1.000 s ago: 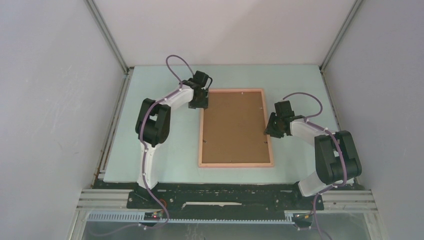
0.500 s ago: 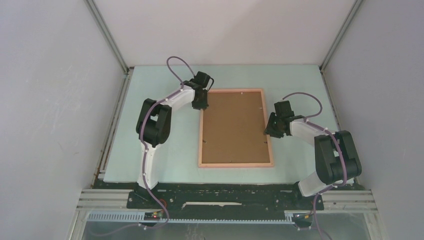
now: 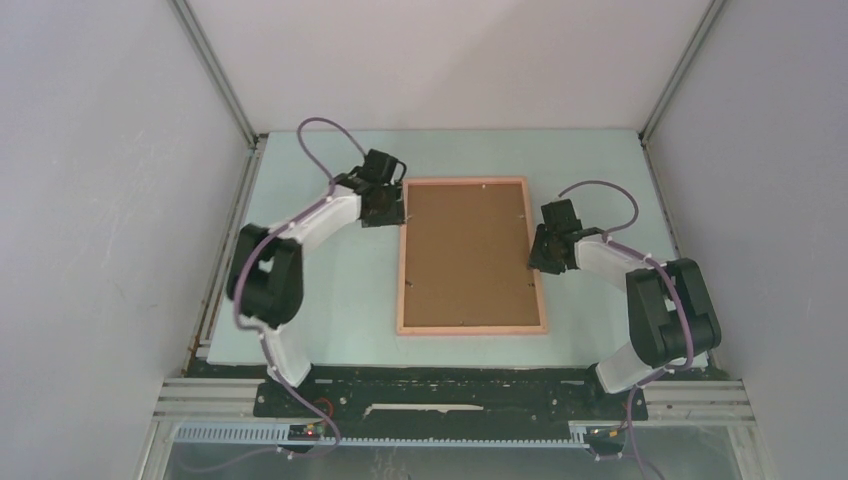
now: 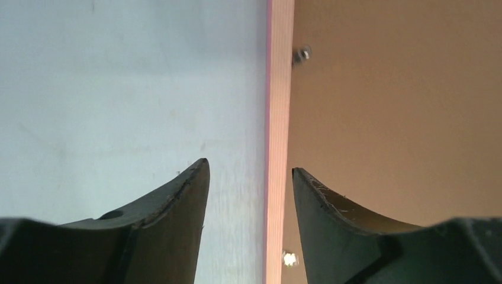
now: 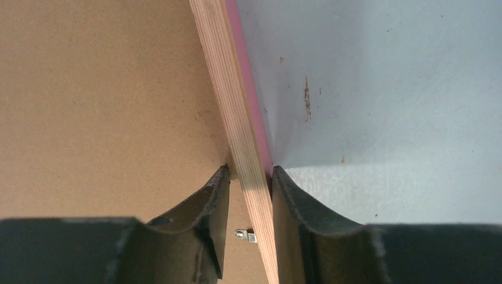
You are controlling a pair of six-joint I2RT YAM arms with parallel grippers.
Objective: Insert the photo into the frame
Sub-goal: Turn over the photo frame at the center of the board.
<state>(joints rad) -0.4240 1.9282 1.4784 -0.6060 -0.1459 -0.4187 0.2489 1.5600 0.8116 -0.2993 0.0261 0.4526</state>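
The salmon-pink frame lies flat on the table with the plain brown backing board filling it. The photo is hidden. My left gripper is at the frame's left rail near its far corner. In the left wrist view the gripper is open, one finger on each side of the rail with gaps on both sides. My right gripper is at the middle of the right rail. In the right wrist view it is closing on that rail.
The pale green table is walled in by grey panels on the left, right and back. Small metal tabs sit on the backing board along the rails. The arm bases stand at the near edge.
My left arm has swung its elbow out to the left, and its gripper has turned and shifted slightly left at the frame's far left corner. The right gripper has stayed on the right rail.
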